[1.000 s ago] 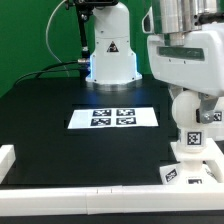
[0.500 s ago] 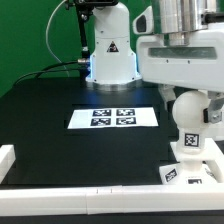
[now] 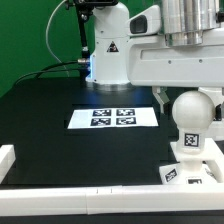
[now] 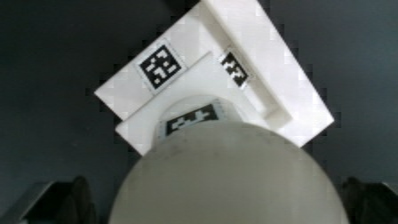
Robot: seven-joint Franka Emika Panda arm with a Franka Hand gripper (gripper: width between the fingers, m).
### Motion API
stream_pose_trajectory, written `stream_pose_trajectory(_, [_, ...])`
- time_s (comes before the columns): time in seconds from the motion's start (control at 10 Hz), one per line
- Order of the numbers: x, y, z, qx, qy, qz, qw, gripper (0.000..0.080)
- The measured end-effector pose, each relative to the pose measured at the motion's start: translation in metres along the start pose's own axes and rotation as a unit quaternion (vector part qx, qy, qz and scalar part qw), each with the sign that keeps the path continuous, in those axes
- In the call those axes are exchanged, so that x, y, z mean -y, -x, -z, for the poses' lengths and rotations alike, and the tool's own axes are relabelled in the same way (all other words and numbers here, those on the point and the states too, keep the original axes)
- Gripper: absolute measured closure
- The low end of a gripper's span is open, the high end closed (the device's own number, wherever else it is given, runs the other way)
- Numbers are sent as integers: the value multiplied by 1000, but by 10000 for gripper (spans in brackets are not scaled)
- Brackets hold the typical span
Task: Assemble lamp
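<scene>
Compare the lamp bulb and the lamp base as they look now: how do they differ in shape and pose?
The bulb has a round head on a narrower neck, while the base is flat and square-edged. The bulb stands upright, rising above the base; the base lies low on the black table. The base shows several tags in the wrist view; the bulb shows one in the exterior view. Both are white plastic with black-and-white square tags, and the bulb sits on the base.
</scene>
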State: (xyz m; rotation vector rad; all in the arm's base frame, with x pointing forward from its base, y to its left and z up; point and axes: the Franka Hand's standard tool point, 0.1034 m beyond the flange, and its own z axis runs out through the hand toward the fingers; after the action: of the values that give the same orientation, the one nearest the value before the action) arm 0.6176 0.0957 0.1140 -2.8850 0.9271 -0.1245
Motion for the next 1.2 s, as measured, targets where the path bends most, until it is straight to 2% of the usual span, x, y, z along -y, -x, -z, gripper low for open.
stream_pose_trajectory(0.1, [-1,-4,1,-10,10,111,994,101])
stream_pose_trajectory(0.2, [-2,-8,2,-18,12,179,984,101])
stream_pose_trajectory(0.4, [-2,-7,1,-18,12,162,987,101])
stream_pose_trajectory(0.5, [-2,-7,1,-18,12,162,987,222])
stream_pose_trajectory(0.6, [-2,-7,1,-18,12,161,987,225])
stream_pose_trajectory(0.9, [-2,-8,2,-19,8,24,1000,225])
stream_pose_trajectory(1.2, [-8,-12,3,-10,2,-167,986,225])
